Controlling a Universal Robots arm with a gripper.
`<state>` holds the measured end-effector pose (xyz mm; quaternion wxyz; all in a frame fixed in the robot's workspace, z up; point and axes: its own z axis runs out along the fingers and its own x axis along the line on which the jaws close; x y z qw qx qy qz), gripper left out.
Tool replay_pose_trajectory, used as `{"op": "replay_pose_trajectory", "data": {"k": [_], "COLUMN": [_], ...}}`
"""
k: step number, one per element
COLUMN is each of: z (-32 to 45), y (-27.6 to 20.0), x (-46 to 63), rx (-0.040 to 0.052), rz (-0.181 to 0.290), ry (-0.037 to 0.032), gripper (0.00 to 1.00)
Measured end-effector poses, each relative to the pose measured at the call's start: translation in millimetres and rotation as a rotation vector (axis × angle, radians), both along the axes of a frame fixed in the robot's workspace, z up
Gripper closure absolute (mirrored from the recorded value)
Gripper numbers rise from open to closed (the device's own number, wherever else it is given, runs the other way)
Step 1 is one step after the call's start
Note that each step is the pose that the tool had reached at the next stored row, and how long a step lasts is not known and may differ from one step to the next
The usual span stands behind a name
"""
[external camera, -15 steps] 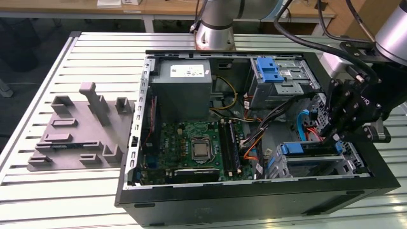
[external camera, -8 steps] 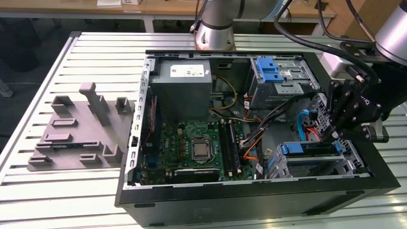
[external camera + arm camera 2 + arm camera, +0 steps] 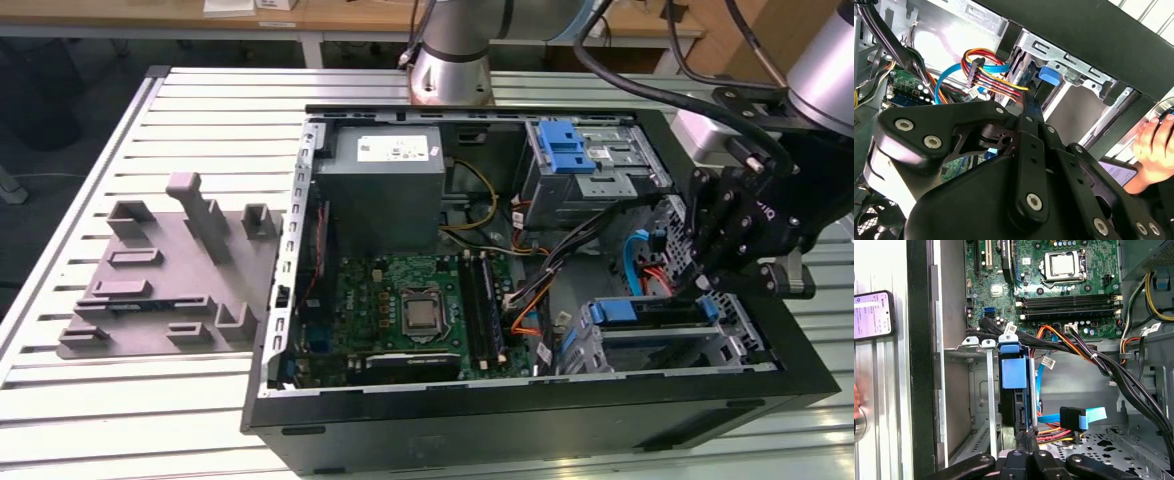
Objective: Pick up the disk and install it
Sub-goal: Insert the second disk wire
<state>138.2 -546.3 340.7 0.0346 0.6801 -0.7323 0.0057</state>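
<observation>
The disk (image 3: 646,311) sits in the lower drive cage (image 3: 731,350) at the front corner of the open computer case, on the exterior view's right, its blue rail on top. In the first wrist view the disk (image 3: 1015,410) stands edge-on between the cage's metal walls, capped by a blue rail (image 3: 1014,372). My gripper (image 3: 1027,434) is shut, fingers pressed together, with the tips at the disk's rear edge. In the second wrist view the gripper (image 3: 1030,102) points at the blue tab (image 3: 1049,76) in the cage. The gripper (image 3: 705,285) hangs just over the cage.
Bundled cables (image 3: 1074,347) and a blue data cable (image 3: 1081,416) run beside the cage. The motherboard (image 3: 400,305), the power supply (image 3: 387,185) and an upper drive bay (image 3: 581,160) fill the case. A person's hand (image 3: 1154,142) and a phone (image 3: 874,315) lie outside the case wall. A grey fixture (image 3: 167,275) lies on the table.
</observation>
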Motion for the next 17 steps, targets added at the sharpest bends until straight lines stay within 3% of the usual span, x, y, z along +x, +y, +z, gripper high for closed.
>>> {"op": "replay_pose_trajectory", "data": {"k": [17], "z": [-0.1], "y": [0.0], "x": [-5.8], "rx": [0.0002], "rz": [0.0], "ry": [0.0], "gripper": [0.89]}}
